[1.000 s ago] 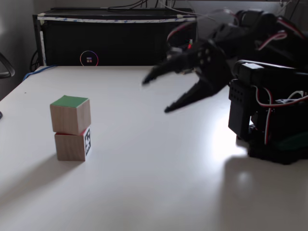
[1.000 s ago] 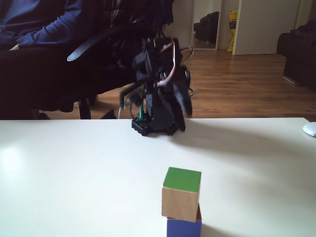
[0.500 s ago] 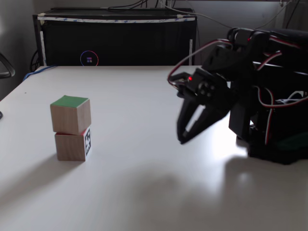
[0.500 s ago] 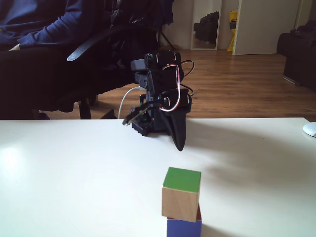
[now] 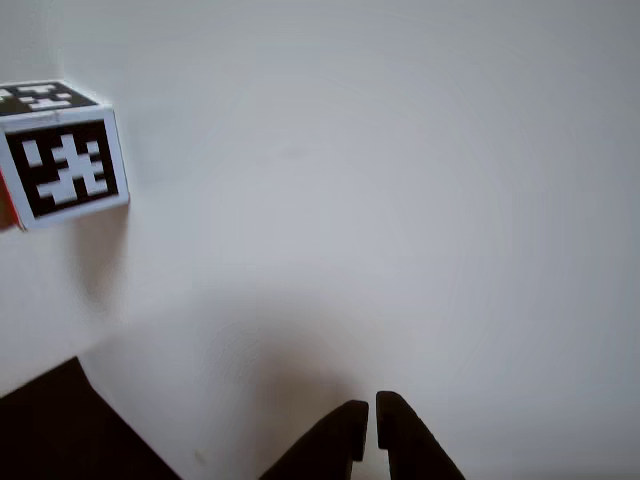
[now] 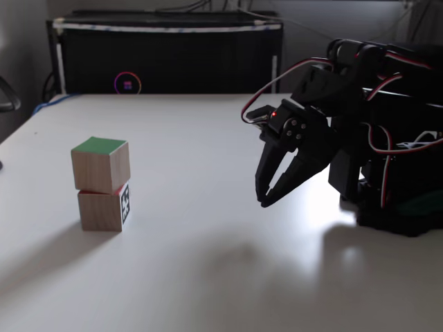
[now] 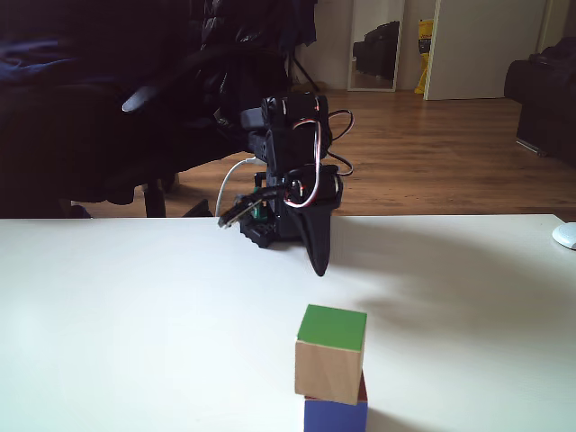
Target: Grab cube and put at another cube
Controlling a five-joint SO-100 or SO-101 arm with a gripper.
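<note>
The wooden cube (image 6: 100,164) with its green face up rests on top of the marker cube (image 6: 104,207), slightly askew, at the table's left in a fixed view. In another fixed view the green-topped cube (image 7: 330,353) sits on the lower cube (image 7: 335,416), whose blue face shows at the bottom edge. My gripper (image 6: 264,202) hangs well to the right of the stack, close to the arm's base, pointing down just above the table with its tips together and nothing between them. Seen from the other side, the gripper (image 7: 318,267) is behind the stack. In the other view the gripper (image 5: 365,420) is at the bottom and the marker cube (image 5: 65,160) at the upper left.
The arm's base (image 6: 398,200) with its servos and cables stands at the right of the white table (image 6: 208,277). A black cabinet (image 6: 166,59) lines the table's far edge. A white object (image 7: 565,236) lies at the table's right edge, and a dark chair (image 7: 162,99) stands behind the arm.
The gripper, open and raised a second ago, has come down toward the table near the base and shut. The stacked cubes have not moved.
</note>
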